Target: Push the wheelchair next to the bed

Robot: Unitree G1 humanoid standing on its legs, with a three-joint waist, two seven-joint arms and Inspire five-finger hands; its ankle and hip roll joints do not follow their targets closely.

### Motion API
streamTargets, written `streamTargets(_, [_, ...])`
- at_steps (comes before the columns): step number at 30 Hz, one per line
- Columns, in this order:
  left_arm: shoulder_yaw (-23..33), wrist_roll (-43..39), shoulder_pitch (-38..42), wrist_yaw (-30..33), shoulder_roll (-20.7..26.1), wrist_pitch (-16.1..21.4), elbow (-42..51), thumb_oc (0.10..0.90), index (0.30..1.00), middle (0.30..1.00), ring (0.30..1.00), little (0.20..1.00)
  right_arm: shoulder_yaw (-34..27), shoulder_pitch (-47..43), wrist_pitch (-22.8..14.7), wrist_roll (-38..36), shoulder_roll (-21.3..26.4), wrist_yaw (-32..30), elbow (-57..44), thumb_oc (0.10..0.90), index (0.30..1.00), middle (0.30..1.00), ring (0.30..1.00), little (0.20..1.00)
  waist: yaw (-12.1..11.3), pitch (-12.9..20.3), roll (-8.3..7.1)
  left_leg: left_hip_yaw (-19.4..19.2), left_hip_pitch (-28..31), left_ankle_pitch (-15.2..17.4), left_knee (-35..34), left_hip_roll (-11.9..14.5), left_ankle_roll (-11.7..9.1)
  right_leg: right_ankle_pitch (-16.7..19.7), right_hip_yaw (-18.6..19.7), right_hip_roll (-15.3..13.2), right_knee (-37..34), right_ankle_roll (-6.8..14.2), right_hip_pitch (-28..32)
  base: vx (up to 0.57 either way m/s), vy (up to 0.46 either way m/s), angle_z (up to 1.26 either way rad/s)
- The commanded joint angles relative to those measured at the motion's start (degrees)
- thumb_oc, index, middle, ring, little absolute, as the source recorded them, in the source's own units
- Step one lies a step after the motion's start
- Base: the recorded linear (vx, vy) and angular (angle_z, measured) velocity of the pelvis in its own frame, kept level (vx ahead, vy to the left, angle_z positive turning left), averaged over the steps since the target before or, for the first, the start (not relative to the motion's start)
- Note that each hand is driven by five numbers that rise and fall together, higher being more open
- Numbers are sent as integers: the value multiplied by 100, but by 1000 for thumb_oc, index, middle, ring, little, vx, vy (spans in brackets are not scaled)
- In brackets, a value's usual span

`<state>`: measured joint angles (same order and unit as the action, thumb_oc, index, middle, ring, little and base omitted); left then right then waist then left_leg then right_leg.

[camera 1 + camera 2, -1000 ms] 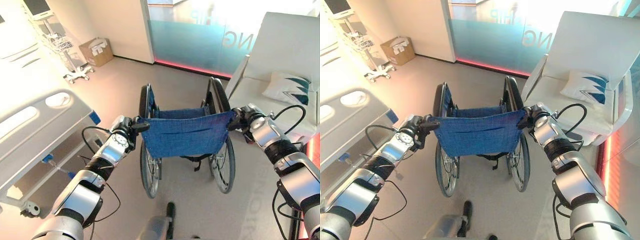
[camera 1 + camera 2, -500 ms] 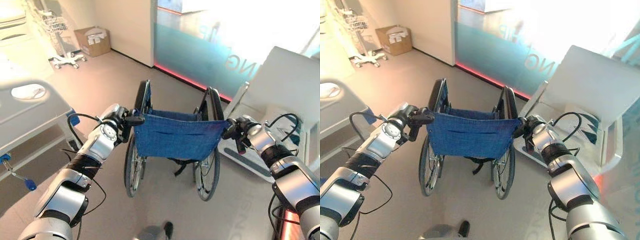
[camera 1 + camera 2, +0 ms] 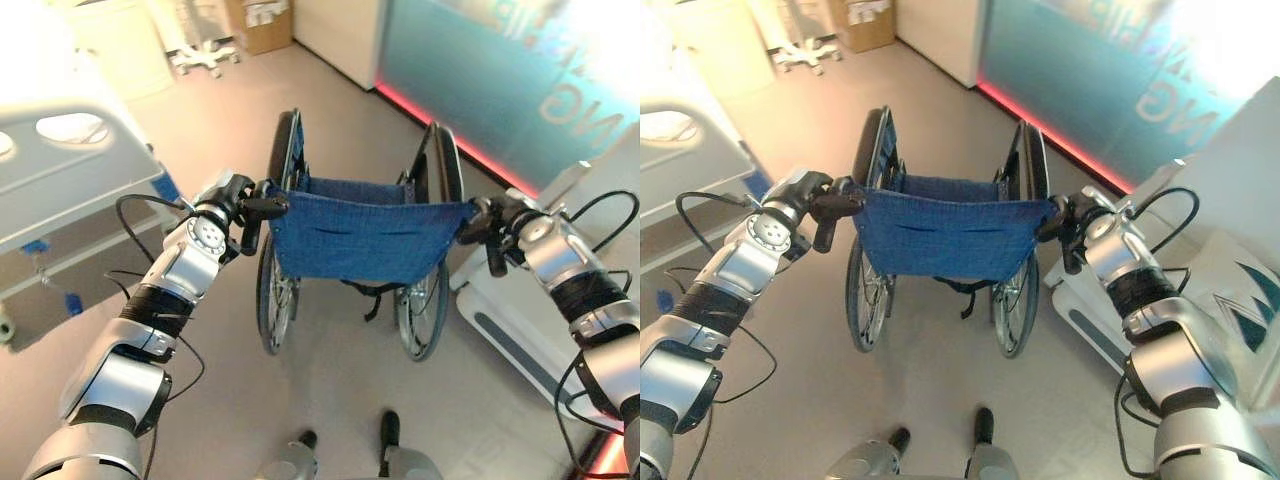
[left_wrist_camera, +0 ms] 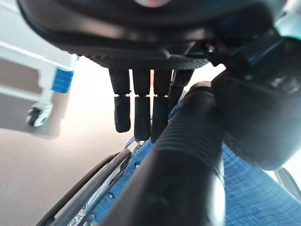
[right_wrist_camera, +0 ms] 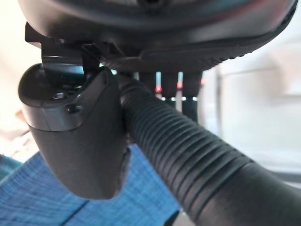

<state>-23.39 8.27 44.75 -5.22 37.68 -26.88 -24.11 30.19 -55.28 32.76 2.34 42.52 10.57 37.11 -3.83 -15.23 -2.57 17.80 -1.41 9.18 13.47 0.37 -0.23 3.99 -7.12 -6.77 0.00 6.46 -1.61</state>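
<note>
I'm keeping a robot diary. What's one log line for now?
left hand: gripping handle | right hand: gripping handle | blue fabric-backed wheelchair: upright | white hospital bed: front-left

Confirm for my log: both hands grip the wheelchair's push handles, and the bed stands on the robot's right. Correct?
Not quite. Both hands, left hand and right hand, do grip the wheelchair handles, but the bed stands on the robot's left, as the left eye view shows.
</note>
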Motion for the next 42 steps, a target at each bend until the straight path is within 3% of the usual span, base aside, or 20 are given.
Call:
streamTargets(1, [-640,-654,-1572,-594,-81,496,17,400,300,300,300,300,1205,-630,-1571,962,701,765,-1028,400,300,300,300,300,-220,90,-341,-729,430,-1028,-129,907,-334,255,113,-406,882,184,-600,362,-344,70])
streamTargets(2, [-647,-682,-1582,-577,-147,463,18,400,300,300,300,300,1171,-576,-1577,984,749,776,-1071,400,300,300,300,300,-139,88,-318,-877,428,-1344,-135,1084,-339,145,-2,-289,921,65,-533,389,-406,70])
streamTargets(6, [-703,-633,-1505,-438,-430,382,-58,400,300,300,300,300,1041,-394,-1684,1161,727,715,-1124,400,300,300,300,300,-5,114,-302,-1245,288,-1808,-31,1292,-337,-96,-253,-17,865,-181,-287,288,-336,58])
streamTargets(9, [-729,-607,-1525,-444,-555,343,-38,400,300,300,300,300,1044,-328,-1872,1227,703,581,-1085,400,300,300,300,300,65,236,-277,-1461,453,-1768,-34,1273,-336,-243,-455,111,897,-294,-208,330,-287,56])
streamTargets(10, [-721,-585,-1520,-474,-562,311,-12,400,300,300,300,300,1029,-306,-1862,1193,686,539,-1084,400,300,300,300,300,25,257,-268,-1443,414,-1750,-16,1137,-316,-280,-488,162,887,-329,-152,310,-288,43])
streamTargets(12, [-696,-504,-1491,-584,-561,216,76,400,300,300,300,300,1015,-250,-1840,1151,596,387,-1052,400,300,300,300,300,-124,234,-254,-1407,162,-1526,12,591,-223,-323,-528,269,762,-360,108,271,-246,39])
streamTargets(13, [-693,-490,-1494,-601,-560,196,95,400,300,300,300,300,1012,-245,-1860,1140,582,358,-1048,400,300,300,300,300,-142,212,-249,-1411,153,-1474,41,548,-212,-338,-527,278,748,-354,157,334,-236,20])
streamTargets(14, [-689,-444,-1493,-701,-553,156,197,400,300,300,300,300,981,-246,-1891,1234,440,223,-947,400,300,300,300,300,-302,114,-179,-1613,-268,-1516,-15,121,-243,-371,-548,402,547,-371,487,241,-144,1])
streamTargets(15, [-693,-439,-1496,-706,-545,156,212,400,300,300,300,300,973,-241,-1923,1268,413,196,-927,400,300,300,300,300,-338,78,-164,-1668,-341,-1509,3,64,-248,-392,-548,427,514,-370,569,335,-195,-2])
streamTargets(17, [-689,-466,-1538,-659,-498,254,285,400,300,300,300,300,941,-205,-2088,1482,243,-39,-826,400,300,300,300,300,-610,-73,48,-2189,-1048,-1827,-301,-361,-287,-527,-586,716,351,-410,1007,336,-141,-10])
streamTargets(21, [-581,-426,-1780,-660,-408,365,464,400,300,300,300,300,1001,-283,-2342,1597,34,-169,-450,400,300,300,300,300,-1021,-53,292,-2607,-1332,-2243,-1049,-717,-187,-799,-441,1132,359,-516,1388,402,-67,-52])
streamTargets(24, [-543,-375,-1821,-788,-360,424,521,400,300,300,300,300,1236,-485,-2449,1576,-170,-219,-130,400,300,300,300,300,-1218,73,364,-2750,-1238,-1958,-1058,-699,58,-1230,-547,1276,952,-639,1311,511,31,-100])
streamTargets(26, [-542,-341,-1834,-832,-295,397,464,400,300,300,300,300,1153,-333,-2536,1590,-369,-268,10,400,300,300,300,300,-1335,171,171,-2544,-1232,-1596,-716,-804,343,-1326,-498,1181,1361,-523,1386,465,-4,4])
streamTargets(29, [-543,-100,-1909,-1065,-231,521,466,400,300,300,300,300,1177,-71,-2538,1484,-316,-301,-169,400,300,300,300,300,-1389,328,-109,-2572,-1088,-1508,-753,-687,581,-493,-624,923,2319,-33,1372,368,-3,35])
streamTargets(32, [-703,20,-1828,-1102,-304,631,394,400,300,300,300,300,1082,137,-2473,1312,-298,-413,-167,400,300,300,300,300,-1339,476,-276,-2279,-972,-1439,-791,-781,651,179,-356,807,2569,338,1295,300,-12,28])
streamTargets(33, [-777,-25,-1761,-1100,-322,631,349,400,300,300,300,300,1026,162,-2469,1321,-307,-411,-134,400,300,300,300,300,-1272,494,-271,-2126,-917,-1400,-773,-784,647,193,-326,709,2578,337,1153,334,-70,47])
streamTargets(36, [-942,-95,-1397,-1110,-456,580,141,400,300,300,300,300,964,61,-2662,1437,-416,-487,131,400,300,300,300,300,-1054,377,-91,-1583,-577,-1218,-671,-611,546,13,-359,214,2150,181,365,257,-188,31])
streamTargets(38, [-1036,-169,-1115,-1040,-456,655,-89,400,300,300,300,300,1037,-126,-2719,1363,-482,-586,245,400,300,300,300,300,-828,132,-23,-1236,-225,-975,-640,-537,500,409,-210,-155,1651,153,-379,217,-314,-3])
streamTargets(40, [-1045,-250,-918,-1025,-407,751,-256,400,300,300,300,300,1070,-211,-2659,1371,-481,-654,175,400,300,300,300,300,-631,-62,-81,-1042,-24,-671,-546,-529,455,766,7,-479,902,238,-739,299,-341,16])
streamTargets(42, [-1012,-300,-850,-991,-404,773,-308,400,300,300,300,300,1067,-281,-2515,1369,-453,-612,17,400,300,300,300,300,-485,-123,-118,-883,123,-444,-456,-493,405,892,176,-607,92,335,-953,437,-335,73])
